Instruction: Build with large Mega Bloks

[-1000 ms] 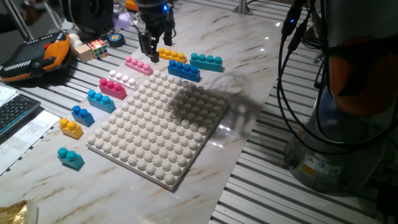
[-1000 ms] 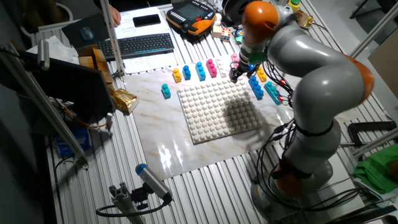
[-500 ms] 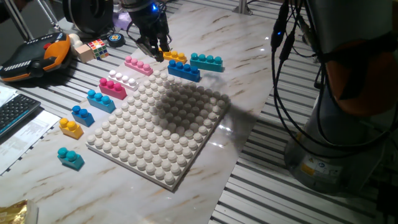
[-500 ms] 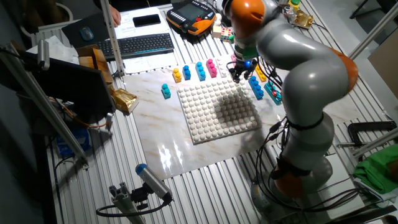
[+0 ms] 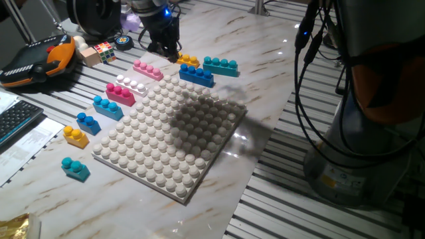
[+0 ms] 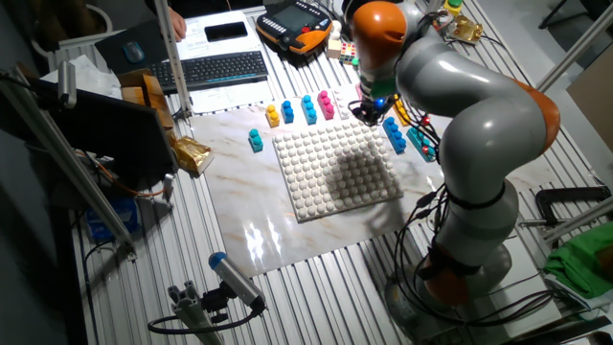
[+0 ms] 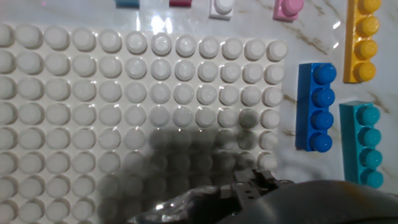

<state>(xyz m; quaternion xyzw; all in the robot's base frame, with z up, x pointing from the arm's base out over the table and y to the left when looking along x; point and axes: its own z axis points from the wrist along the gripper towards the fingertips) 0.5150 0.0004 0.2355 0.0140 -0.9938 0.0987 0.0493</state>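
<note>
Claw: the gripper hangs in the upper left of one fixed view, just above the far end of the row of bricks. Its fingers are dark and blurred, so I cannot tell how far it is open, and I see nothing held in it.
Arm: the grey and orange arm bends over the right side of the table in the other fixed view.
Baseplate: the big white studded plate lies in the middle of the marble board. It carries no bricks.
Bricks at the top edge of the plate: a yellow brick, a long blue brick and a long teal brick lie close together, right of the claw.
Same three in the hand view: blue just beside the plate, yellow and teal further right, all with four studs.
Bricks along the left edge: a pink brick, a white brick, a magenta brick and a light blue brick stand in a row.
Small bricks, lower left: a blue one, a yellow one and a teal one, well apart from the plate.
Puzzle cube: a small coloured cube sits at the upper left, off the board.
</note>
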